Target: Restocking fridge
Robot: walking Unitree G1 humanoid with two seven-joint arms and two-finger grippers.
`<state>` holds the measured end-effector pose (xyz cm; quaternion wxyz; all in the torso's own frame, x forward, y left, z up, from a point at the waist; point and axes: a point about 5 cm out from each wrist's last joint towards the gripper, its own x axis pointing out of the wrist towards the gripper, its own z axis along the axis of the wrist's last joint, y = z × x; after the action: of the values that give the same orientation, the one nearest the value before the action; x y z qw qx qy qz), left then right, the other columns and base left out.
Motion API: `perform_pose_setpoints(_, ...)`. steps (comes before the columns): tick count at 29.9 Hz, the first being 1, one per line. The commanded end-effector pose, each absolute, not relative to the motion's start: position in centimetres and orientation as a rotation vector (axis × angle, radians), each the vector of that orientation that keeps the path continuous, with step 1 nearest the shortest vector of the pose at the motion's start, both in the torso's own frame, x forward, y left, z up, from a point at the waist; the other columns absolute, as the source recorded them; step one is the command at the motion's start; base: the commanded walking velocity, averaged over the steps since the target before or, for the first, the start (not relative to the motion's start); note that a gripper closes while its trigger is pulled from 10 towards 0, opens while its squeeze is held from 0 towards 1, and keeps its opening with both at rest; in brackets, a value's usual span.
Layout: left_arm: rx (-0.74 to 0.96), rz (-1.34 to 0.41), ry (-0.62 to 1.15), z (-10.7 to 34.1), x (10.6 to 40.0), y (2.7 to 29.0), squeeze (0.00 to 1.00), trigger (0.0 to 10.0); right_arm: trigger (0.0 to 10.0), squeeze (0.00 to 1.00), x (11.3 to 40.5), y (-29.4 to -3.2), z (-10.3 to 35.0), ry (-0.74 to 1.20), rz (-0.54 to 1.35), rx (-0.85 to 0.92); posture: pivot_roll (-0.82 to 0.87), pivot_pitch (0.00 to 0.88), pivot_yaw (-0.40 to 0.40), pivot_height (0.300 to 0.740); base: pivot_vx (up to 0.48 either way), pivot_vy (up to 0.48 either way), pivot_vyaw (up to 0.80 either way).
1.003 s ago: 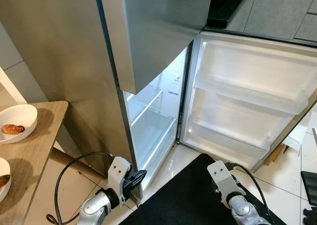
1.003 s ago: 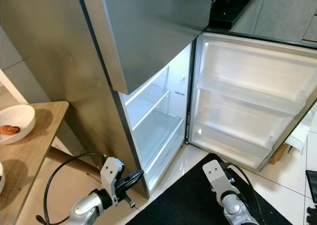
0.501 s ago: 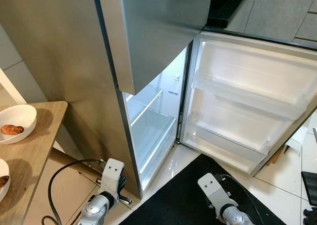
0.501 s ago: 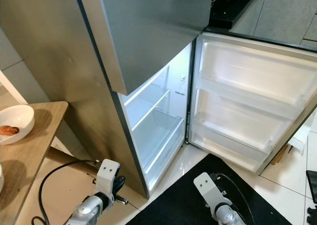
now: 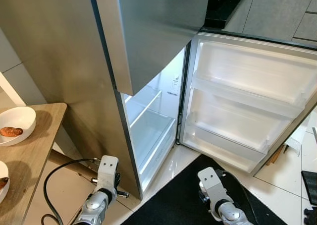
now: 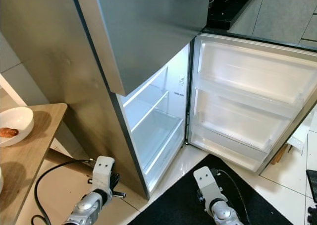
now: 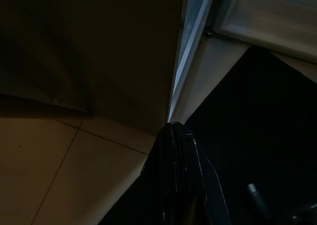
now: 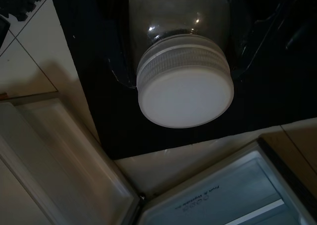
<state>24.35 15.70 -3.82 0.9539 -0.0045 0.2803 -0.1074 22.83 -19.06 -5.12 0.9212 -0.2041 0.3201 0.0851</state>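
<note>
Fridge (image 5: 148,131): door (image 5: 247,116) stood wide open; shelves and door racks looked bare, so I judged nothing stocked yet. Jar (image 8: 181,61), white lid: gripped in my right gripper (image 8: 181,51), low over the black mat (image 5: 183,195), well short of the shelves. Left gripper (image 7: 176,150): fingers pressed together, empty, beside the fridge's corner. Bowls (image 5: 15,123) with food waited on the table (image 5: 34,155). Loading remained.
</note>
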Motion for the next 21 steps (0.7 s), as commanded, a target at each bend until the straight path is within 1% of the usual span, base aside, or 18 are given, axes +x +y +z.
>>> perform_pose_setpoints(1, -0.002, -0.211, 0.61, -4.49, 23.62, 15.83, 0.0, 10.0, 10.0, 0.0, 22.78, -18.74, -5.16, 0.652, 0.182, -0.419, -0.14, 0.057, 0.055, 0.74, 0.0, 0.0, 0.0)
perform_pose_setpoints(11, 0.024, -0.244, 0.602, -4.7, 23.12, 15.77, 0.0, 10.0, 10.0, 0.0, 22.46, -18.84, -5.32, 0.654, 0.203, -0.448, -0.15, 0.064, 0.051, 0.74, 0.0, 0.0, 0.0)
perform_pose_setpoints(14, 0.027, -0.237, 0.603, -4.7, 23.13, 15.79, 0.0, 10.0, 10.0, 0.0, 22.5, -18.79, -5.29, 0.651, 0.222, -0.477, -0.15, 0.065, 0.05, 0.74, 0.0, 0.0, 0.73)
perform_pose_setpoints(18, 0.028, -0.235, 0.596, -4.63, 23.21, 15.79, 0.0, 10.0, 10.0, 0.0, 22.48, -18.79, -5.3, 0.651, 0.218, -0.472, -0.15, 0.066, 0.052, 0.74, 0.0, 0.0, 0.75)
perform_pose_setpoints(21, 0.028, -0.235, 0.595, -4.6, 23.26, 15.8, 0.0, 10.0, 10.0, 0.0, 22.45, -18.89, -5.32, 0.656, 0.189, -0.438, -0.15, 0.066, 0.054, 0.74, 0.0, 0.0, 0.0)
